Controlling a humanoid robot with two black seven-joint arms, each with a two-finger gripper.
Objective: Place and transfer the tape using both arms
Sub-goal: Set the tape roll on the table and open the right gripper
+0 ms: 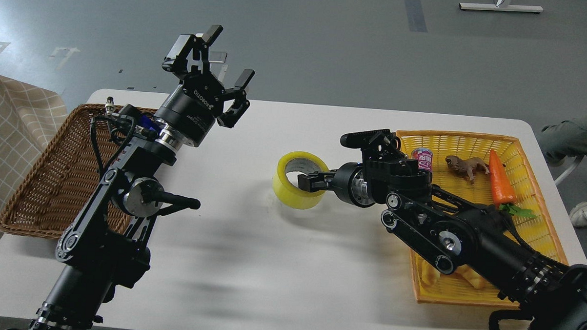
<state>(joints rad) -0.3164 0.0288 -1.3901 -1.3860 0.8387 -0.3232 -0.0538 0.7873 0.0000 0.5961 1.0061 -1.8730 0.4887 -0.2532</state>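
Note:
The tape (292, 196), a wide yellow roll with a pale inner core, is at the middle of the white table (251, 261), tilted a little; I cannot tell whether it touches the tabletop. My right gripper (317, 183) reaches in from the right. It is shut on the roll's right wall, with one finger inside the core. My left gripper (219, 60) is open and empty. It is raised high over the table's far left, well apart from the tape, fingers pointing up and away.
A brown wicker basket (54, 176) sits at the left under my left arm. A yellow basket (530, 227) at the right holds a small can (423, 157), a toy animal (464, 166) and a toy carrot (500, 184). A person's leg (573, 135) is beyond the right edge.

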